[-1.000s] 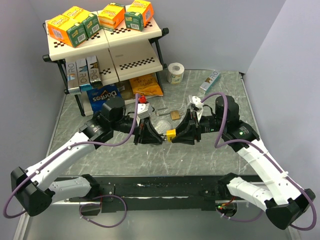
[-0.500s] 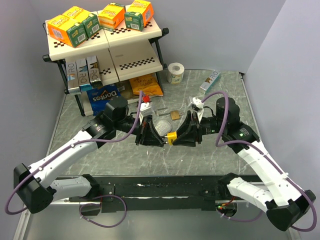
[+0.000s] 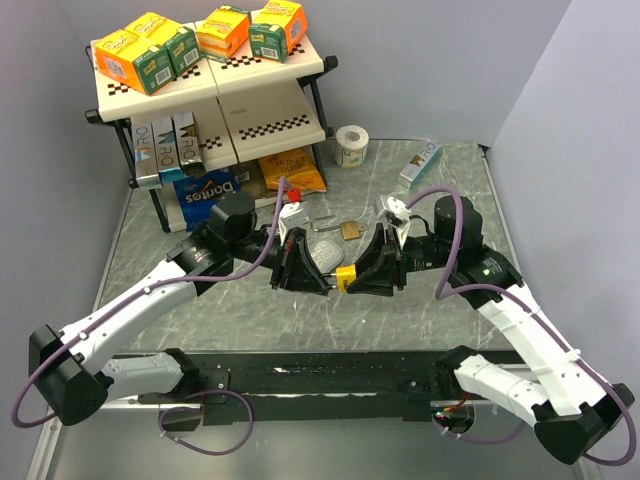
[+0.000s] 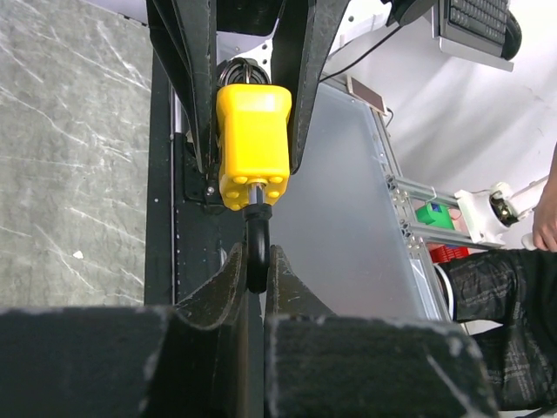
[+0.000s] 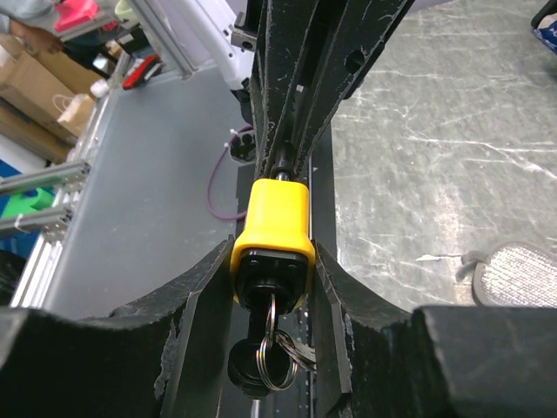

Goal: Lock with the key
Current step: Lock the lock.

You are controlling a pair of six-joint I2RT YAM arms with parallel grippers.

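You have the yellow plastic padlock (image 3: 343, 272) held clear of the grey marbled table (image 3: 400, 325), at mid-table between the two arms. The left gripper (image 4: 252, 272) is closed almost fully and pinches the black curved shackle (image 4: 256, 248). The right gripper (image 5: 271, 261) is part-open and clamped across the sides of the lock body. The black-headed key (image 5: 246, 370), with its steel ring, sits in the keyway at the butt end of the body. Assessment: insertion is done, and the turn of the key remains. Whether the shackle is seated cannot be verified from these views. The long axis runs roughly level from gripper to gripper, with the shackle toward the left arm and the keyway toward the right.
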